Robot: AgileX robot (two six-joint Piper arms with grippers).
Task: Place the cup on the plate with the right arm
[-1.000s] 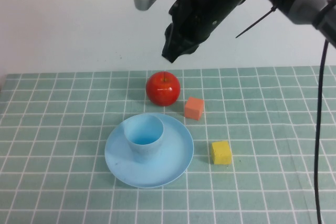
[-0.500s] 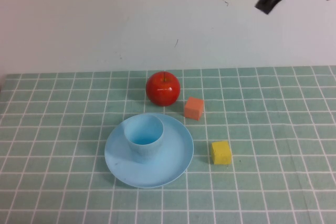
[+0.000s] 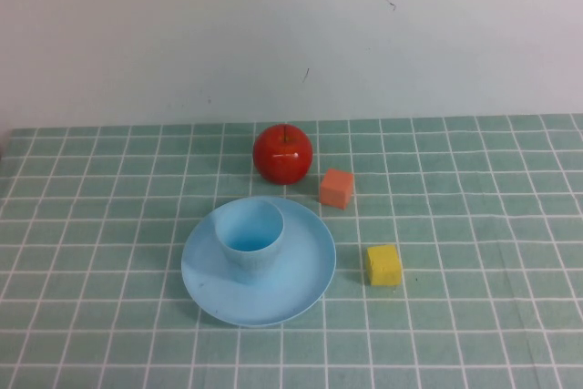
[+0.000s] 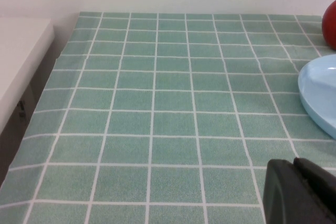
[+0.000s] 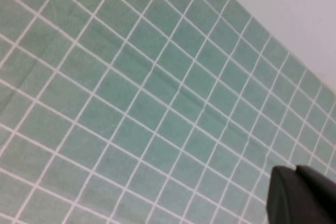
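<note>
The light-blue cup [image 3: 250, 239] stands upright on the light-blue plate [image 3: 301, 284], left of the plate's middle. Neither arm shows in the high view. In the left wrist view my left gripper [image 4: 295, 165] is shut and empty over the tiled cloth, with the plate's rim [image 4: 317, 90] off to one side. In the right wrist view my right gripper [image 5: 295, 170] is shut and empty above bare tiled cloth; neither cup nor plate shows there.
A red apple [image 3: 282, 153] sits behind the plate, and its edge also shows in the left wrist view [image 4: 331, 24]. An orange cube [image 3: 336, 188] lies right of the apple. A yellow cube [image 3: 383, 264] lies right of the plate. The table's left edge [image 4: 52, 72] meets a white surface.
The right arm has lifted up and to the right, away from above the apple, and has left the high view. The cup stays on the plate.
</note>
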